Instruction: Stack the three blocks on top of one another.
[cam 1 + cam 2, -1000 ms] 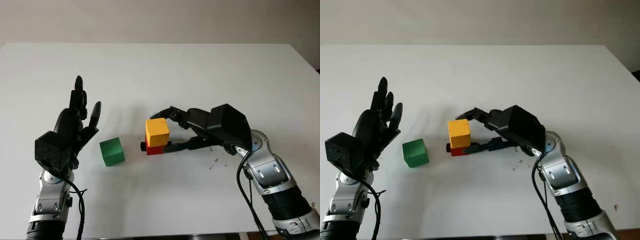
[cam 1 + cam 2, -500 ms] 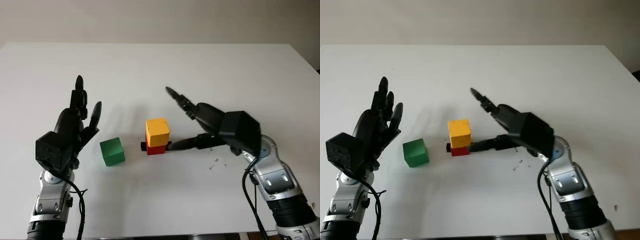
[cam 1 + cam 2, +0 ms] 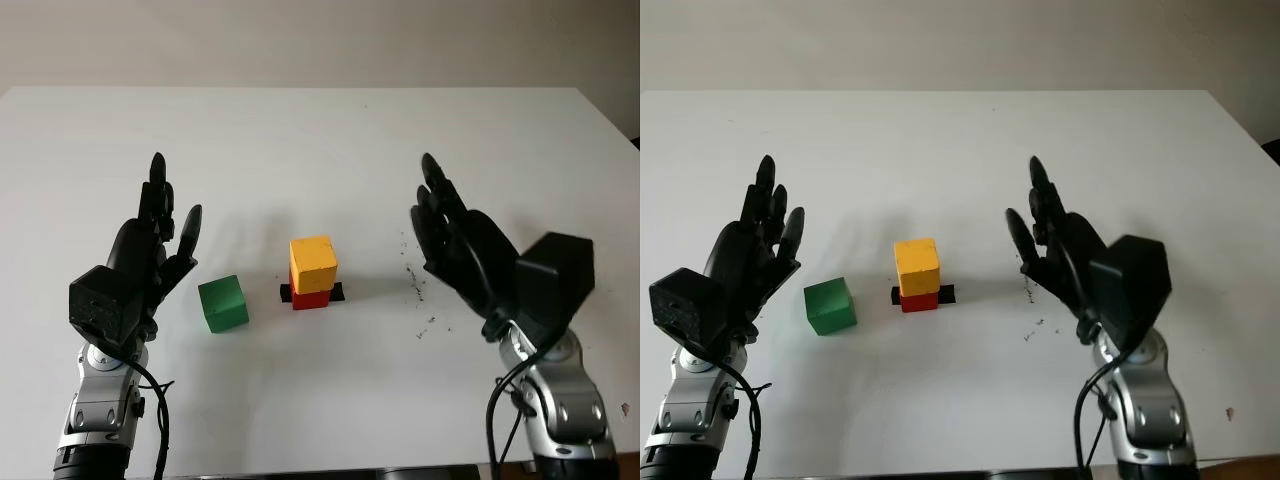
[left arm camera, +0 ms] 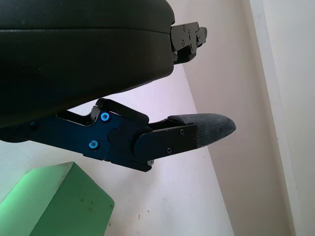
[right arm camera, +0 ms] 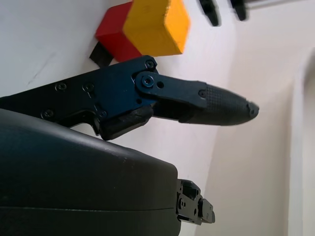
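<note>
**A:** What lies on the white table (image 3: 320,130)?

**B:** Near the middle, a yellow block (image 3: 313,264) sits on top of a red block (image 3: 308,297), and the two make a short stack. The red block rests on a small black mark (image 3: 286,292) that shows at either side of its base. A green block (image 3: 223,303) lies alone on the table, left of the stack and apart from it, turned a little askew.

**A:** Where are the robot's hands?

**B:** The left hand (image 3: 150,250) is raised at the left side of the table, fingers pointing up and away from the robot. It holds nothing and is open. The green block lies just beside it, toward the stack, without touching it. In the left wrist view, a corner of the green block (image 4: 54,201) sits close under one black finger (image 4: 197,133).

**A:** And the right one?

**B:** The right hand (image 3: 462,250) is raised at the right side, also open and empty, palm turned toward the stack. It stands well apart from the blocks, with bare table between. Some small dark specks (image 3: 412,280) mark the table near it. In the right wrist view, the yellow block (image 5: 158,25) and red block (image 5: 115,33) appear beyond one outstretched finger (image 5: 216,104).
</note>
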Robot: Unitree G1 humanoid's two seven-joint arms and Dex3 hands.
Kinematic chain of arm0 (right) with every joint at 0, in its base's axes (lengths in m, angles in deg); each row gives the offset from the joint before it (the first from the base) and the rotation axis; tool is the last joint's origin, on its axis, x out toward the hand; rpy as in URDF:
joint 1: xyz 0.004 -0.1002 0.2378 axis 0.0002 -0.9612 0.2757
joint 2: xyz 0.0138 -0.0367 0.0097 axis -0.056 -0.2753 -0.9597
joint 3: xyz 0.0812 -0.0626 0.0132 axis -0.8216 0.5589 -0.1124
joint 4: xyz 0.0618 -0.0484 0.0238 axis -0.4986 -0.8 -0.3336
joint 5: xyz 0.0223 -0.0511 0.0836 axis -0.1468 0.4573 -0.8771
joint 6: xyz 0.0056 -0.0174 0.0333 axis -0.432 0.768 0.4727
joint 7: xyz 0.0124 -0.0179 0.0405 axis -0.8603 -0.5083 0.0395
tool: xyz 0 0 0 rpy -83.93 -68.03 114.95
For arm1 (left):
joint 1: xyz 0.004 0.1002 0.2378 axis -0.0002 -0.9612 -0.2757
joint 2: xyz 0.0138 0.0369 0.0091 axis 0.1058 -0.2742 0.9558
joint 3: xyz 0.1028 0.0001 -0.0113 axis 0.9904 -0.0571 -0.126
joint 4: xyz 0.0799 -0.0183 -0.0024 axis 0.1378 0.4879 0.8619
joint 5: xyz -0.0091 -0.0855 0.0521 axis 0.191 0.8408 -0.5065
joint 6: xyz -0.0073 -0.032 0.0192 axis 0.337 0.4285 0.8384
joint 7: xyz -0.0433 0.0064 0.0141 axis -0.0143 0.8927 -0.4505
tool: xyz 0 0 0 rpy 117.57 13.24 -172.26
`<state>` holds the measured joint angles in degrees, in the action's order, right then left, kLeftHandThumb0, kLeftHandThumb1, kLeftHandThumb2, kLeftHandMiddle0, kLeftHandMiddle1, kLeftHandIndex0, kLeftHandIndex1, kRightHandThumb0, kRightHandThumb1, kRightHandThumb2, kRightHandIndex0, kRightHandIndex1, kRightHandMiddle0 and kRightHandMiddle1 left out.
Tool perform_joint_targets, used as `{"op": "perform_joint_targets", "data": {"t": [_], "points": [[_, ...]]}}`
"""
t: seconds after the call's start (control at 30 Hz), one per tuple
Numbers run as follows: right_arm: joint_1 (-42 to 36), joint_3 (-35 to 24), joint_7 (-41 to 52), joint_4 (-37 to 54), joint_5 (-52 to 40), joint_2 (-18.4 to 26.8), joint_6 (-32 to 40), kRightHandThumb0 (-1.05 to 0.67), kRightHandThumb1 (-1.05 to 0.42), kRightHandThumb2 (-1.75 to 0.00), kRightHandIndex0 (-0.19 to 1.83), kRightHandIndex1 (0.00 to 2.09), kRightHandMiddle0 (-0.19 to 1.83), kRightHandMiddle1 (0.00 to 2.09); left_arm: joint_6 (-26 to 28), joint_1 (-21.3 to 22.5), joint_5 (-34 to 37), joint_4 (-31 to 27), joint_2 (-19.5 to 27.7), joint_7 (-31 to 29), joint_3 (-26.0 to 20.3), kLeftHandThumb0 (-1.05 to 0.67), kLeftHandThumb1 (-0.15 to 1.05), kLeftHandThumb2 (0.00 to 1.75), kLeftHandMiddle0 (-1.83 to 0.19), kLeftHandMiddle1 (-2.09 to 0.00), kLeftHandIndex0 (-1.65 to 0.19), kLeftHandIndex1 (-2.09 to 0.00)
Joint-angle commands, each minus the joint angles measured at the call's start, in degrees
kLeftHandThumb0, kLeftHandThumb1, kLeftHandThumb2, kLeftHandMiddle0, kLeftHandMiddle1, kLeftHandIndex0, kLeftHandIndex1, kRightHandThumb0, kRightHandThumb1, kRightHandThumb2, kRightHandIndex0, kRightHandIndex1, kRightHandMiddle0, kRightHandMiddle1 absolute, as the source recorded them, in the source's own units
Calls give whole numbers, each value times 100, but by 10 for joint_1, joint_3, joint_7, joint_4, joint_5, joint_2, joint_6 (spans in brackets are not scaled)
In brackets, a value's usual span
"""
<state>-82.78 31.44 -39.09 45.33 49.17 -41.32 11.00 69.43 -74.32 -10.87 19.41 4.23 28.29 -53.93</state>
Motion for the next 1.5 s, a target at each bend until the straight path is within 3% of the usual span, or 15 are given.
{"op": "perform_joint_targets", "data": {"t": [0.0, 0.23, 0.3, 0.37, 0.47, 0.53, 0.67, 0.87, 1.03, 1.47], "points": [[-18, -8, -16, 17, -15, -24, 3, -75, -105, -70, -19, 0, -19, 0, -11, 1, 1, -2, 3, -4, 1, -69, 105, 56, 14, -5, 17, -5], [-49, -1, -42, 20, -27, -58, -17, -76, -105, -74, -19, 0, -19, 0, -13, -3, 27, -19, 19, -41, -8, -63, 105, 55, 9, -7, 12, -8], [-56, 0, -41, 20, -28, -61, -26, -76, -105, -73, -19, 0, -19, 0, -18, -7, 33, -33, 37, -64, -13, -59, 105, 52, -1, -9, 4, -10], [-62, 1, -42, 20, -28, -64, -37, -77, -105, -72, -19, 0, -19, 0, -17, -17, 4, -72, 77, -76, -17, -58, 105, 50, -12, -9, -7, -12], [-64, -1, -48, 22, -28, -67, -42, -78, -105, -70, -19, 0, -19, 0, 49, -37, -41, -149, 134, -90, -28, -65, 105, 43, -19, -7, -18, -11], [-64, -2, -54, 25, -28, -67, -37, -78, -105, -69, -19, 0, -19, 0, 53, -49, -69, -186, 170, -99, -40, -73, 105, 31, -22, -7, -23, -9], [-62, -3, -60, 27, -30, -68, -35, -76, -105, -71, -19, 0, -19, 0, 68, -75, -98, -251, 230, -137, -67, -78, 102, 10, -15, -3, -24, -6], [-56, 1, -72, 24, -26, -74, -37, -75, -105, -69, -19, 0, -19, 0, 86, -98, -182, -306, 296, -176, -60, -87, 102, 6, -5, -3, -23, -5], [-56, 3, -82, 25, -22, -79, -40, -75, -105, -66, -19, 0, -19, 0, 90, -105, -262, -327, 298, -168, -42, -89, 99, 4, -6, -4, -25, -6], [-65, 4, -76, 23, -26, -80, -68, -72, -105, -61, -19, 0, -19, 0, 71, -140, -377, -345, 266, -140, 18, -93, 102, 7, -2, -4, -20, -4]]}}
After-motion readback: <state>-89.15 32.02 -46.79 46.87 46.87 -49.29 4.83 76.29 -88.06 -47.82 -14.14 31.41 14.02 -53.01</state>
